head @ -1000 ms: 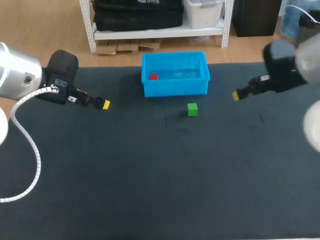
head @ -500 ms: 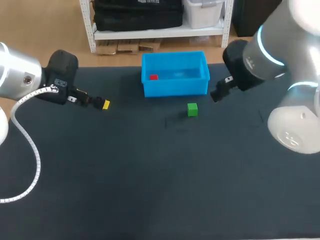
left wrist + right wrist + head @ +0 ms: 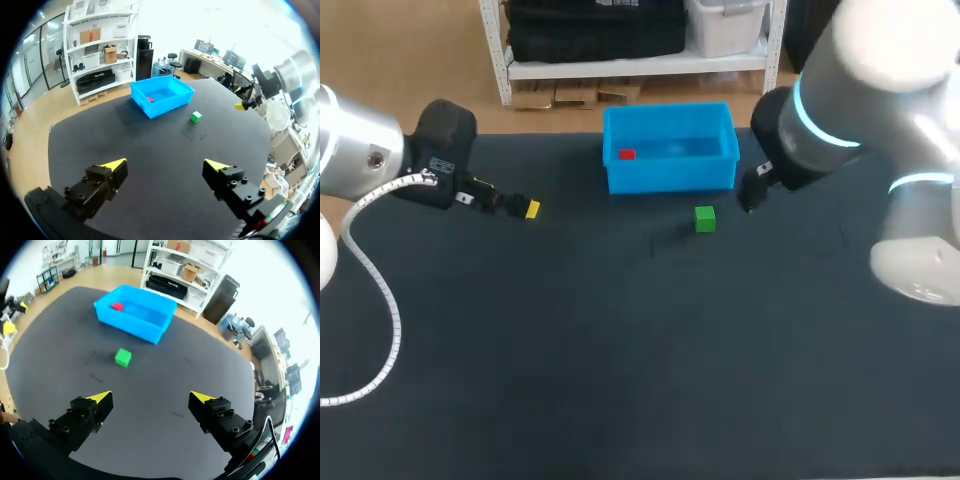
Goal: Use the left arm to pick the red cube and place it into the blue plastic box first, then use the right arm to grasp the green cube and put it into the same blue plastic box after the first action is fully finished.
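Observation:
The red cube (image 3: 627, 154) lies inside the blue plastic box (image 3: 718, 176), near its left end. The green cube (image 3: 705, 219) sits on the dark mat just in front of the box. My left gripper (image 3: 525, 208) hangs open and empty well to the left of the box. My right gripper (image 3: 750, 197) hovers by the box's right front corner, a little right of the green cube. In the right wrist view the gripper (image 3: 150, 399) is open, with the green cube (image 3: 122, 357) ahead of it and the box (image 3: 150, 332) beyond. The left wrist view shows its gripper (image 3: 165, 166) open, far from the box (image 3: 172, 102).
A dark mat (image 3: 620, 360) covers the table, bare in front of the cubes. The box stands near the table's far edge. A white cable (image 3: 375, 290) loops down from my left arm.
My right arm has swung in from the right edge toward the middle, ending near the box's right front corner. The left arm, both cubes and the box have not moved.

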`<action>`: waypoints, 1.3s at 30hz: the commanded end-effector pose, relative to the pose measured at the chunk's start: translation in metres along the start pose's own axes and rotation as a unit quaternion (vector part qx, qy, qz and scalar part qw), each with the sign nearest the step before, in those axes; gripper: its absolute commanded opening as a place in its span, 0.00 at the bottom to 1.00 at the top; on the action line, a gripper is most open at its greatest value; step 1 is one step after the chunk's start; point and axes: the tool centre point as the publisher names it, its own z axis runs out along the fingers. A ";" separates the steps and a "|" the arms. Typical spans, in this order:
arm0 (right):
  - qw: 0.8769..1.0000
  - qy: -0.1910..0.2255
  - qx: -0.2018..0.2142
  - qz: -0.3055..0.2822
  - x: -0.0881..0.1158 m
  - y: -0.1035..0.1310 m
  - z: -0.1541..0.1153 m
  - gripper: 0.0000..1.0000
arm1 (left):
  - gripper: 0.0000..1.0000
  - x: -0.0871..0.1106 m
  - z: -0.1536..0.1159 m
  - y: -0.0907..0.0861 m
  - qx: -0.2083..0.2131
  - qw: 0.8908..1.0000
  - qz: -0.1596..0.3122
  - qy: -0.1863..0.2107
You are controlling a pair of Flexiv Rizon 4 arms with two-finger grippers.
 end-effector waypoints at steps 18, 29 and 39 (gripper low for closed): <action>0.957 0.177 0.177 0.149 -0.024 0.022 0.029 1.00 | 1.00 0.001 0.000 0.002 0.004 1.000 0.001 -0.003; 0.961 0.194 0.065 0.185 -0.032 0.021 0.041 1.00 | 1.00 0.001 0.000 0.002 0.004 1.000 0.001 -0.003; 0.962 0.195 0.021 0.188 -0.038 0.034 0.052 1.00 | 1.00 0.001 0.000 0.002 0.004 1.000 0.001 -0.003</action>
